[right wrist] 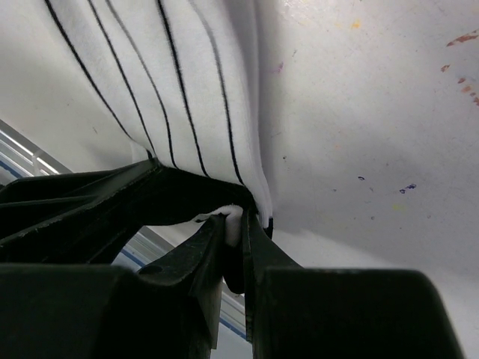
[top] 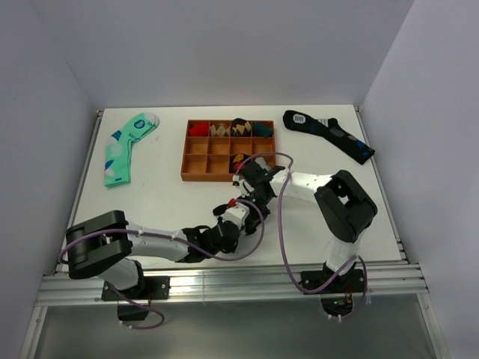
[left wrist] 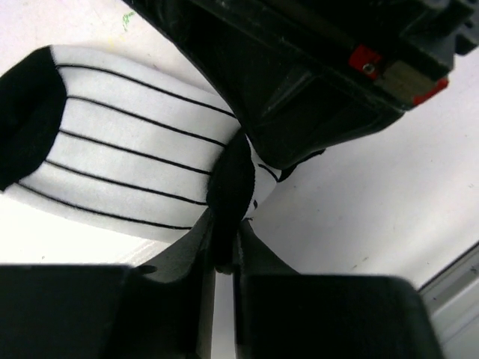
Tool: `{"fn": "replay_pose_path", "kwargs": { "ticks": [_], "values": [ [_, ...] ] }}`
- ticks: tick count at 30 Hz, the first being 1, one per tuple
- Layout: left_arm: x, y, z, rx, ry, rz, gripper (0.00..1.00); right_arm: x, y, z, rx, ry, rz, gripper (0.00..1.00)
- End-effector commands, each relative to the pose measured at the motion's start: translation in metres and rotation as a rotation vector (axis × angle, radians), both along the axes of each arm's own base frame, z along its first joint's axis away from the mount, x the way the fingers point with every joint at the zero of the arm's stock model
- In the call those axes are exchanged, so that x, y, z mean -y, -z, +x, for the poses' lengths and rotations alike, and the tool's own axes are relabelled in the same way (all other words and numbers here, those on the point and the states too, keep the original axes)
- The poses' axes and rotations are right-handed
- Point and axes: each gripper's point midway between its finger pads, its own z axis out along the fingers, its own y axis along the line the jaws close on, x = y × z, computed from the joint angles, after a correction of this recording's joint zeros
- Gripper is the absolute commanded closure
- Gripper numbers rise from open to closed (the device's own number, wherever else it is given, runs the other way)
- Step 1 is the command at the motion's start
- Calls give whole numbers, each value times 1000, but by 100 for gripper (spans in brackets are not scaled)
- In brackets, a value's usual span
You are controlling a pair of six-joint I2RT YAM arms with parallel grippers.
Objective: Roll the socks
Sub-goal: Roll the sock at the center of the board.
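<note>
The white sock point(left wrist: 127, 142) with thin black stripes and a black end shows in the left wrist view, bunched between the two grippers. My left gripper point(left wrist: 224, 232) is shut on a black fold of it. In the right wrist view the striped sock point(right wrist: 172, 82) hangs just over the table, and my right gripper point(right wrist: 233, 228) is shut on its white and black edge. In the top view both grippers meet near the table's front middle, left gripper point(top: 233, 226) and right gripper point(top: 243, 196). Only a small part of the sock point(top: 238, 215) shows there.
A wooden compartment tray point(top: 196, 161) holding several rolled socks stands behind the grippers. A mint green sock point(top: 123, 146) lies at the back left. A long black sock with whitish-grey patches point(top: 329, 134) lies at the back right. The metal rail point(top: 224, 280) marks the front edge.
</note>
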Motion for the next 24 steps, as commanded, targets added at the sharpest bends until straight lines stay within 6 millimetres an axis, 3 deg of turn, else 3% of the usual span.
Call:
{"fn": "replay_pose_path", "kwargs": {
  "ticks": [1, 4, 9, 13, 24],
  "values": [
    [4, -15, -8, -27, -2, -70, 76, 11, 13, 11, 48, 14, -59, 92],
    [6, -44, -4, 44, -12, -101, 65, 12, 12, 12, 50, 10, -70, 92],
    [8, -76, 5, 128, -3, -106, 60, 14, 7, 14, 58, 2, -84, 93],
    [12, -80, 11, 169, 11, -72, 65, 15, 6, 16, 59, -1, -96, 94],
    [31, -63, 16, 195, 49, -50, 77, 15, 7, 16, 54, -15, -100, 95]
  ]
}}
